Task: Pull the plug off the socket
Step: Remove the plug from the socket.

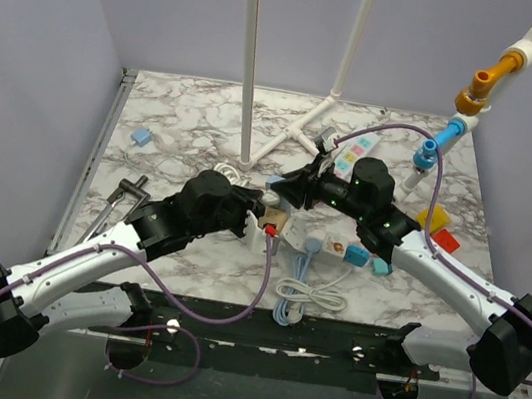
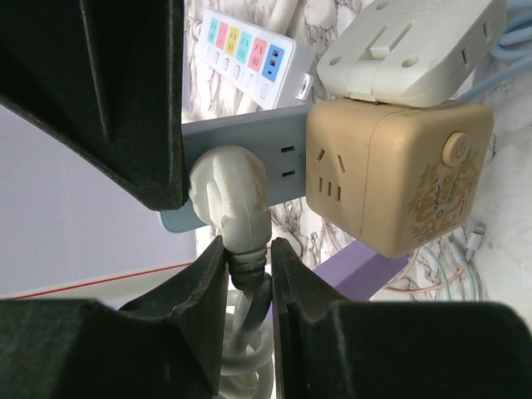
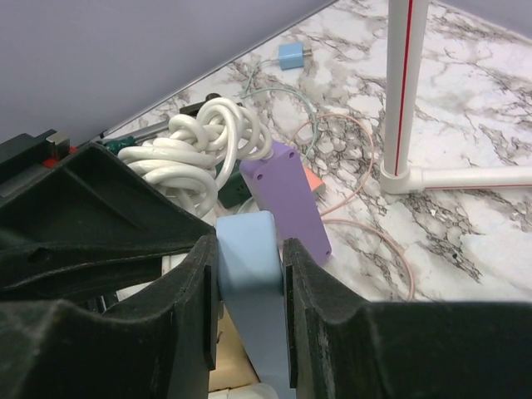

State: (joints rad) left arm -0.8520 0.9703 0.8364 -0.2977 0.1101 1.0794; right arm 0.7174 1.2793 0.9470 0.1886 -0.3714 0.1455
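Note:
A white plug (image 2: 229,191) sits in a light blue power strip (image 2: 249,137), the socket, still seated against its face. My left gripper (image 2: 248,266) is shut on the plug's ribbed neck where the white cord leaves it. My right gripper (image 3: 249,283) is shut on the sides of the blue strip (image 3: 249,249). In the top view both grippers meet at the table's middle, the left (image 1: 254,210) and the right (image 1: 292,192), with the blue strip (image 1: 276,182) between them.
A beige cube adapter (image 2: 399,183) and a white adapter (image 2: 416,50) are plugged into the strip. A white strip with coloured switches (image 2: 245,50) is behind. A purple strip (image 3: 287,195), coiled white cord (image 3: 195,154) and a white pipe frame (image 3: 401,91) are close by.

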